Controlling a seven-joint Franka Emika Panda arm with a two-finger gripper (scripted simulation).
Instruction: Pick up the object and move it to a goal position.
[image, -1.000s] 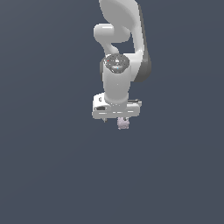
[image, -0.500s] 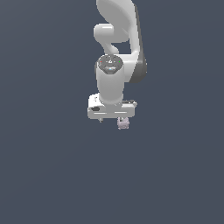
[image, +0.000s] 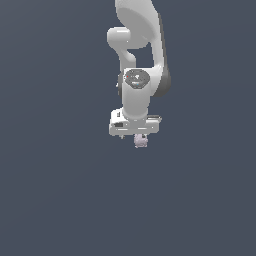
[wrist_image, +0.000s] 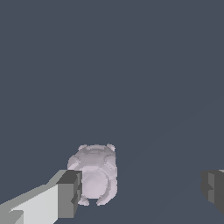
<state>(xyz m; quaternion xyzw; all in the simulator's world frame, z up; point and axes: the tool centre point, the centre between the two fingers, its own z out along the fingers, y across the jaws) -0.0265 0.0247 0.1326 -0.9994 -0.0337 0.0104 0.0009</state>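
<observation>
Hand (image: 135, 136) spread wide above the surface (image: 60, 190), one finger (wrist_image: 65, 194) beside the object (wrist_image: 94, 173) at frame centre-bottom, the other well apart: presumably straddling it for a grasp.

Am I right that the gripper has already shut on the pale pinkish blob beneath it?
Not quite: the gripper is open. The wrist view shows the blob beside one finger, with a wide gap to the other. It does sit beneath the gripper.
</observation>
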